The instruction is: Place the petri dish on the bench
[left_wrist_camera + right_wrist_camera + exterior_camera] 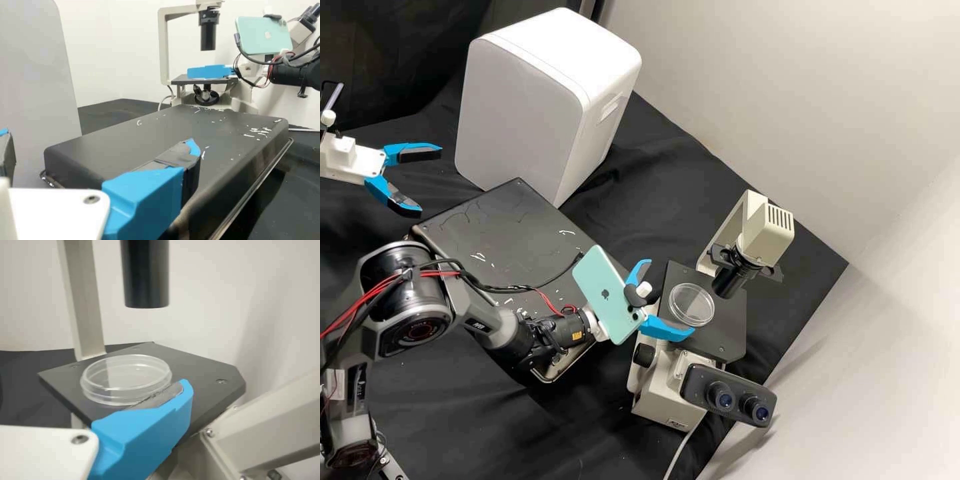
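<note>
Nearest the high camera stands a cream microscope (667, 393) with its dark twin eyepieces (737, 399) toward the front edge of the black counter (640, 167). Beside it the right arm comes in low from the left with a mint-green phone (608, 293) clamped across its wrist. The right end effector (670, 295) is spread wide and grips nothing. One blue finger is raised at the left edge of the black microscope stage (723, 337), while the other lies over the stage's near corner. The clear petri dish (692, 304) sits flat on that stage, under the dark lens tube (145, 272). In the right wrist view the petri dish (126, 377) lies just past the tip of the blue finger (150, 430). Whether the two touch cannot be told. Farther back a flat black box (500, 233), flecked with white marks, rests on a metal tray. Behind it stands a tall white housing (540, 93) with rounded corners. At the far left the left end effector (430, 179) hangs above the counter with its fingers parted and empty, well apart from the microscope. It faces the black box (225, 145).
</note>
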